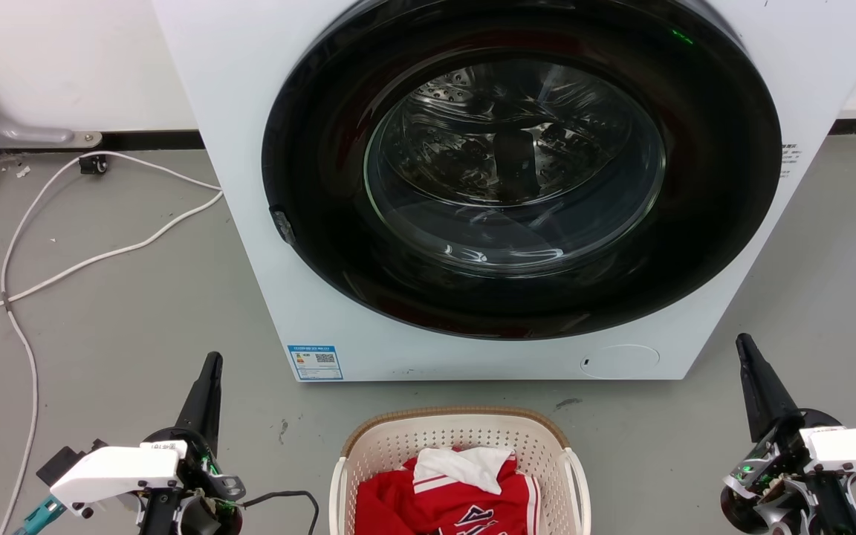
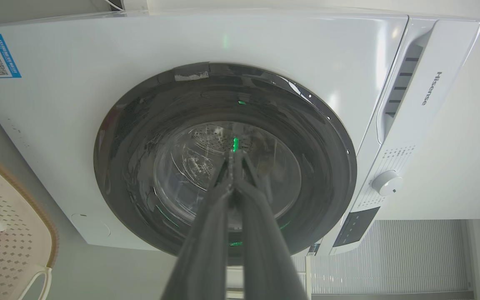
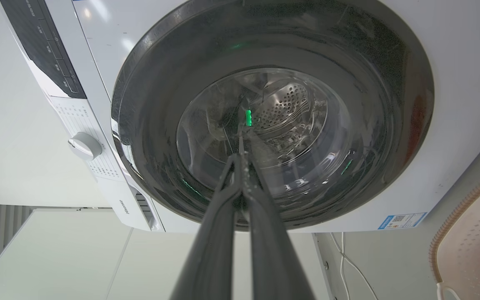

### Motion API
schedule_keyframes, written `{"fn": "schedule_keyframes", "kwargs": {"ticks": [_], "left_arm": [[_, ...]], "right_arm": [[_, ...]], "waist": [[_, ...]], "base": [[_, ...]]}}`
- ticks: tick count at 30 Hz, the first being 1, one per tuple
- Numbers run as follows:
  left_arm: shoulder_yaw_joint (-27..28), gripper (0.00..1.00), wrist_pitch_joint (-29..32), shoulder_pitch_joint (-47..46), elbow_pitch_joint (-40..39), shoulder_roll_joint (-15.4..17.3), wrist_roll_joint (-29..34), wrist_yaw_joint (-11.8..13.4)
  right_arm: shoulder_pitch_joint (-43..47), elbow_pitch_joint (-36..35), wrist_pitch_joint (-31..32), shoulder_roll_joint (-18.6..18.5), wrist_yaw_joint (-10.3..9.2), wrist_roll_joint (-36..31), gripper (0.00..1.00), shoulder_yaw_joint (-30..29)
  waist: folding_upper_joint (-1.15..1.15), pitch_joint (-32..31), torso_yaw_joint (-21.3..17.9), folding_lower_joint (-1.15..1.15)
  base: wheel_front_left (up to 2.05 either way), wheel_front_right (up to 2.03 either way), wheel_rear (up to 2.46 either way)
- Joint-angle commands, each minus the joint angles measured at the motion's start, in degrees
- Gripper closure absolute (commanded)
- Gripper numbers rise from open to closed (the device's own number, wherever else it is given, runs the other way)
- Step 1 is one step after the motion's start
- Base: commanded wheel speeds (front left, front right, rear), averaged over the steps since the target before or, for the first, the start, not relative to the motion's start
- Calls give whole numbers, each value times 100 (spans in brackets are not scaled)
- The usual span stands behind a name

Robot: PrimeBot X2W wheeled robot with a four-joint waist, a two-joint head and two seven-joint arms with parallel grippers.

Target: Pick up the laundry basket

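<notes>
The laundry basket (image 1: 391, 446) stands on the floor at the bottom centre of the head view, cream-white and perforated with a brown rim and white loop handles, holding red and white clothes. Its edge also shows in the left wrist view (image 2: 19, 233) and the right wrist view (image 3: 465, 233). My left gripper (image 1: 212, 360) is to the basket's left, fingers together and empty, pointing at the washer. To the basket's right, my right gripper (image 1: 744, 342) is likewise shut and empty. Both are well apart from the basket. The fingers meet at their tips in each wrist view (image 2: 232, 156) (image 3: 240, 156).
A white front-loading washer (image 1: 250, 223) with a closed dark round door stands just beyond the basket. White cables (image 1: 64, 264) trail over the grey floor at left. A black cable (image 1: 287, 496) lies by my left arm. Bare floor lies on both sides of the basket.
</notes>
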Motion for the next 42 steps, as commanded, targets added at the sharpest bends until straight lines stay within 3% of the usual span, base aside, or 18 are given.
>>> {"fn": "schedule_keyframes", "kwargs": {"ticks": [1,31,32,42], "left_arm": [[21,100,18,-56,6,-2,0,-19],[27,100,24,-58,6,-8,11,-18],[9,0,6,-1,0,-3,1,0],[-44,0,-214,128,-45,-20,426,5]], "right_arm": [[-56,2,8,-24,-2,23,100,8],[-56,2,8,-24,-2,23,100,7],[0,0,0,0,0,0,0,2],[150,14,-215,16,-1,-358,0,47]], "waist": [[0,0,0,0],[0,0,0,0],[0,0,0,0],[0,6,-3,0]], "base": [[0,0,0],[0,0,0],[0,0,0],[0,0,0]]}}
